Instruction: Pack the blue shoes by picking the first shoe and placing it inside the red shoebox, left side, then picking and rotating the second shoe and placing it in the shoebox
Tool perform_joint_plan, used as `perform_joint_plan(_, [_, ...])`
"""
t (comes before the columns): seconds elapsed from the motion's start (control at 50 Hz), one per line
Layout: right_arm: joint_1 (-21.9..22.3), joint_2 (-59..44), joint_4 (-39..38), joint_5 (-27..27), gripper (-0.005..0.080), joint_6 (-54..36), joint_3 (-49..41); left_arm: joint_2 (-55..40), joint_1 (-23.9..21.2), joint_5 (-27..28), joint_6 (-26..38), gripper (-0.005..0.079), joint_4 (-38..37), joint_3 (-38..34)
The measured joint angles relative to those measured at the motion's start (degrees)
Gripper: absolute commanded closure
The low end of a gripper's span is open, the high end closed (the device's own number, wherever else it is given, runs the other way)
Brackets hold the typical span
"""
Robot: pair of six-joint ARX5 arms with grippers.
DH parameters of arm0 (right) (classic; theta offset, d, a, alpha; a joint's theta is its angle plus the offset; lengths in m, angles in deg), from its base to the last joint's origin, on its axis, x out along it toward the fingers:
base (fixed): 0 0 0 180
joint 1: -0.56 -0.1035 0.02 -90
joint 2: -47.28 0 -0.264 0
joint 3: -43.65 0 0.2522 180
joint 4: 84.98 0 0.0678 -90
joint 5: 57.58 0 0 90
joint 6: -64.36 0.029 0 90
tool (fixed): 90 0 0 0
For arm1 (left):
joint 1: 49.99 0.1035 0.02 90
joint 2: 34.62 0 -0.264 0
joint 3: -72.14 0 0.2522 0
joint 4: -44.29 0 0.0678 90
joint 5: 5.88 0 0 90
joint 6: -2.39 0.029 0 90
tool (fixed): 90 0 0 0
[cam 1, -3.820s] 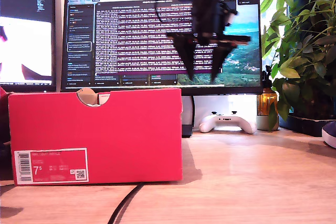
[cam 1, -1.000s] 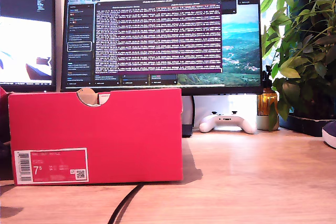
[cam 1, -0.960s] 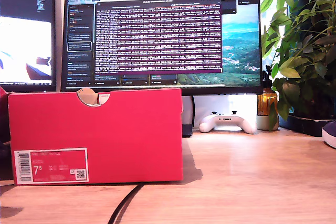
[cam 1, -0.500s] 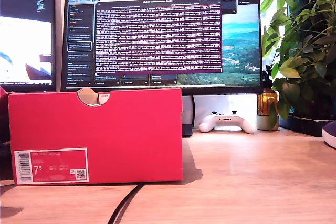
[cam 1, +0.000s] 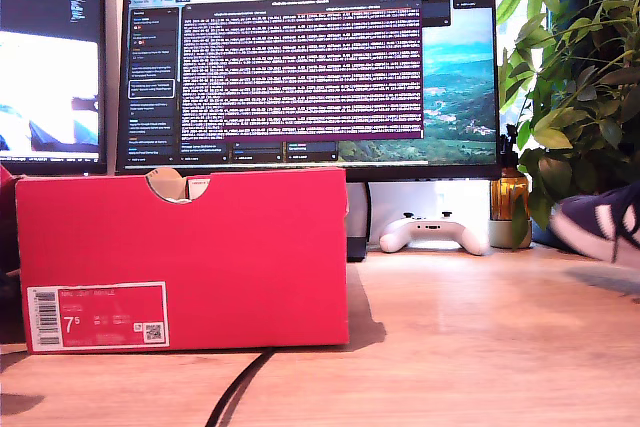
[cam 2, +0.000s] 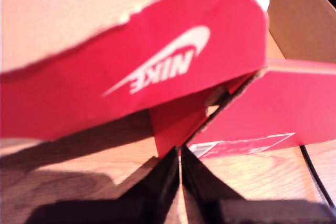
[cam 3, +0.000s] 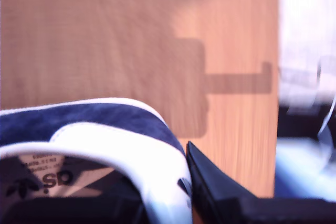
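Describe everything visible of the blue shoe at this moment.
The blue shoe shows only partly at the exterior view's right edge, tilted and raised off the desk: dark navy suede, pale stripe, white lace. The second wrist view shows its white padded collar, navy heel and printed tongue label, with my second hand shut on the collar.

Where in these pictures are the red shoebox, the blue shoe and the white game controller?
red shoebox (cam 1: 200,247), exterior view, front wall.
blue shoe (cam 1: 600,222), exterior view, its navy side, at the view's right edge.
white game controller (cam 1: 433,232), exterior view, its middle.
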Motion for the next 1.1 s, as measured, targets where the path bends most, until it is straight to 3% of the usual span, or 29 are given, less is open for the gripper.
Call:
perform_joint_plan(0.08, [0.09, -0.37, 0.35, 0.76, 0.0762, -9.62, 2.38, 0.0, 0.0, 0.0, 0.0, 0.0764, -0.02, 0.0])
perform_joint_plan(0.12, [0.11, -0.46, 0.22, 0.74, 0.0762, -9.62, 3.91, 0.0, 0.0, 0.0, 0.0, 0.0764, -0.02, 0.0])
perform_joint_plan(0.14, [0.07, -0.48, 0.04, 0.76, 0.0762, -18.4, 4.7, 0.0, 0.0, 0.0, 0.0, 0.0764, -0.02, 0.0])
perform_joint_plan(0.18, [0.0, -0.46, -0.2, 0.72, 0.0762, -18.4, 6.34, 0.0, 0.0, 0.0, 0.0, 0.0764, -0.02, 0.0])
perform_joint_plan(0.28, [-0.09, -0.46, -1.22, 0.28, 0.0762, -30.32, 10.29, 0.0, 0.0, 0.0, 0.0, 0.0764, 0.0, 0.0])
perform_joint_plan(0.32, [-0.09, -0.46, -1.81, -0.35, 0.0762, -30.32, 11.76, 0.0, 0.0, 0.0, 0.0, 0.0764, 0.0, 0.0])
perform_joint_plan(0.34, [-0.09, -0.46, -1.99, -0.83, 0.0762, -37.44, 12.48, 0.0, 0.0, 0.0, 0.0, 0.0764, 0.0, 0.0])
perform_joint_plan(0.42, [0.02, -0.46, -2.12, -2.8, 0.0762, -46.86, 15.91, 0.0, 0.0, 0.0, 0.0, 0.0764, 0.0, 0.0])
perform_joint_plan(0.48, [0.0, -0.46, -2.01, -4.63, 0.0762, -46.86, 18.43, 0.0, 0.0, 0.0, 0.0, 0.0764, 0.0, 0.0])
perform_joint_plan(0.5, [-0.02, -0.46, -2.03, -5.38, 0.0762, -55.82, 19.37, 0.0, 0.0, 0.0, 0.0, 0.0764, 0.0, 0.0])
perform_joint_plan(0.58, [-0.26, -0.46, -2.23, -8.57, 0.0762, -64.11, 22.95, 0.0, 0.0, 0.0, 0.0, 0.0764, 0.0, 0.0])
perform_joint_plan(0.82, [-1.51, -0.46, -8.0, -16.13, 0.0762, -79.23, 30.36, 0.0, 0.0, 0.0, 0.0, 0.0764, 0.0, 0.0])
perform_joint_plan(0.88, [-2.05, -0.46, -9.38, -16.63, 0.0762, -81.94, 31.26, 0.0, 0.0, 0.0, 0.0, 0.0764, 0.0, 0.0])
perform_joint_plan(0.9, [-2.32, -0.46, -9.88, -16.7, 0.0762, -87.78, 31.5, 0.0, 0.0, 0.0, 0.0, 0.0764, 0.0, 0.0])
perform_joint_plan(0.98, [-3.65, -0.46, -12.61, -16.81, 0.0762, -94.6, 31.98, 0.0, 0.0, 0.0, 0.0, 0.0764, 0.0, 0.0])
perform_joint_plan(1.1, [-6.23, -0.46, -17.66, -17.0, 0.0762, -100.83, 32.0, 0.0, 0.0, 0.0, 0.0, 0.0764, 0.0, 0.0])
